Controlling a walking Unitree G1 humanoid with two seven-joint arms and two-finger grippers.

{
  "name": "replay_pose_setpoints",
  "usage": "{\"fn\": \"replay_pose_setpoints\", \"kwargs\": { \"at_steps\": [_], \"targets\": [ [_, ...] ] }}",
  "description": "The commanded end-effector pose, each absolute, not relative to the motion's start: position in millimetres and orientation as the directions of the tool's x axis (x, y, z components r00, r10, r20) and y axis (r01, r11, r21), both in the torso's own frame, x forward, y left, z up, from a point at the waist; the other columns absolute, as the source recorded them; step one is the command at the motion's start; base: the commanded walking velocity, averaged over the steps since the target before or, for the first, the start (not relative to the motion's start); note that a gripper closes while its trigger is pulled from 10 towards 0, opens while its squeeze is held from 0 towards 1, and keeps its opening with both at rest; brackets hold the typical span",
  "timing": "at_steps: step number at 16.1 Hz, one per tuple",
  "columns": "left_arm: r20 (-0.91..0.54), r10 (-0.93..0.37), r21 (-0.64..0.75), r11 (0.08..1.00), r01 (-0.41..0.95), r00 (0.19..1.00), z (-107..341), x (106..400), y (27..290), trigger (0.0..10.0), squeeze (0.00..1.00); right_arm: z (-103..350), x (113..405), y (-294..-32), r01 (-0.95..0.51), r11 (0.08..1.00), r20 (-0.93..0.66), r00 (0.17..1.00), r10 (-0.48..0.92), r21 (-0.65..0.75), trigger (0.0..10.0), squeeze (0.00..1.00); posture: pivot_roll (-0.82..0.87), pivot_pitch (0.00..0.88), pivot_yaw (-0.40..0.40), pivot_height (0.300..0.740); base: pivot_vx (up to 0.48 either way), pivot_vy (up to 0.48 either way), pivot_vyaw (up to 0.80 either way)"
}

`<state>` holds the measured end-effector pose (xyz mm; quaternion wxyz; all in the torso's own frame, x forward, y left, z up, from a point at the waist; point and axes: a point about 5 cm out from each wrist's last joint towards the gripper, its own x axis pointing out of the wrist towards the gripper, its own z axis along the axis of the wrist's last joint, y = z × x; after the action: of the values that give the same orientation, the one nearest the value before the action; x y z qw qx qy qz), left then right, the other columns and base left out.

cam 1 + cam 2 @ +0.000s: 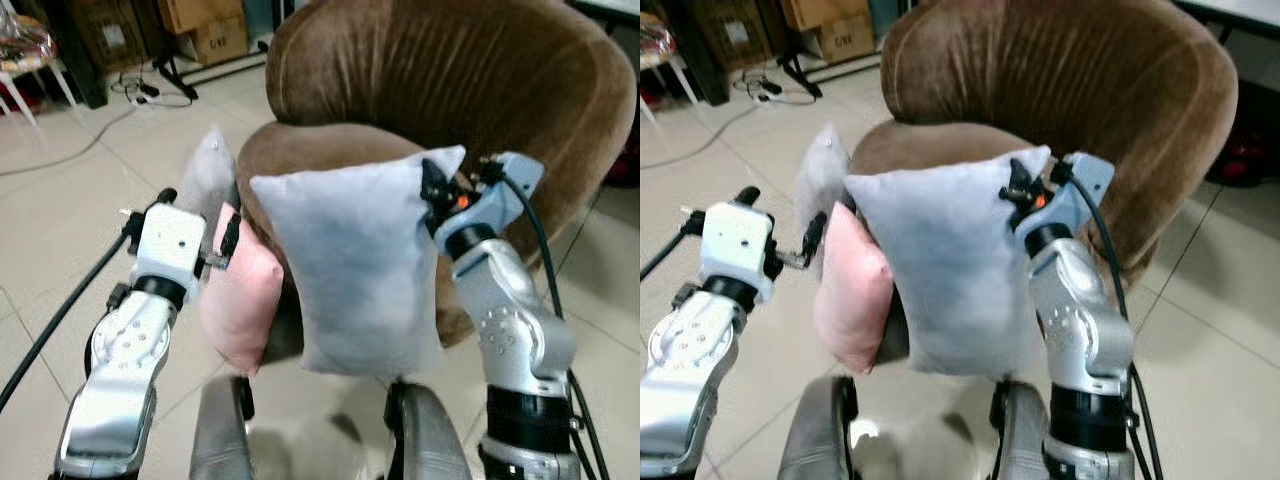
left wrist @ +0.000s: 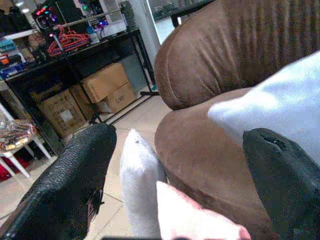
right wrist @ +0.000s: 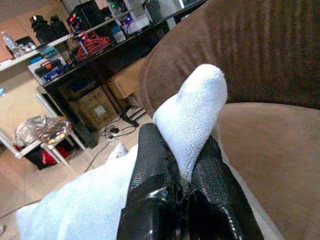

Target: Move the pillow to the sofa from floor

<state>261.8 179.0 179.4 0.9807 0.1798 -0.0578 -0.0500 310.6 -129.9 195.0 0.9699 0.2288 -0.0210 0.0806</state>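
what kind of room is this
Probably a living room doubling as storage or workspace: a brown armchair with pillows on a tiled floor, cardboard boxes under a cluttered black table.

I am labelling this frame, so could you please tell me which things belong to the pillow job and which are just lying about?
Part of the job:
- pale grey square fabric pillow, held up by a corner
- right gripper, pinching that corner
- brown velvet round sofa

Just lying about:
- pink pillow and second grey pillow beside the sofa
- cardboard boxes
- left gripper, open
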Motion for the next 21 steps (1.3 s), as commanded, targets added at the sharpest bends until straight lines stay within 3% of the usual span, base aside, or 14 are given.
{"fn": "replay_pose_setpoints", "kwargs": {
  "at_steps": [1,8,16,21],
  "targets": [
    [0.099,-0.117,0.352,0.933,0.075,0.988,180,265,179,10.0,0.0,208,311,-131,-0.192,0.88,0.148,0.979,0.14,0.435,10.0,0.0,-0.02,0.0,-0.021,0.609,0.0,0.0,0.0],
    [0.112,-0.161,0.347,0.931,0.113,0.981,189,282,179,10.0,0.0,201,305,-142,-0.143,0.908,0.161,0.983,0.085,0.394,10.0,0.0,-0.08,0.0,0.058,0.654,0.0,0.0,0.0],
    [0.063,-0.189,0.352,0.923,0.155,0.98,176,276,173,10.0,0.0,180,293,-149,-0.076,0.891,0.096,0.995,0.036,0.448,10.0,0.0,-0.09,0.0,0.072,0.709,0.0,0.0,0.0],
    [0.077,-0.19,0.337,0.929,0.154,0.979,176,277,169,10.0,0.0,195,296,-158,-0.07,0.881,0.148,0.989,0.0,0.467,10.0,0.0,-0.1,0.0,0.071,0.74,0.0,0.0,0.0]
  ]
}}
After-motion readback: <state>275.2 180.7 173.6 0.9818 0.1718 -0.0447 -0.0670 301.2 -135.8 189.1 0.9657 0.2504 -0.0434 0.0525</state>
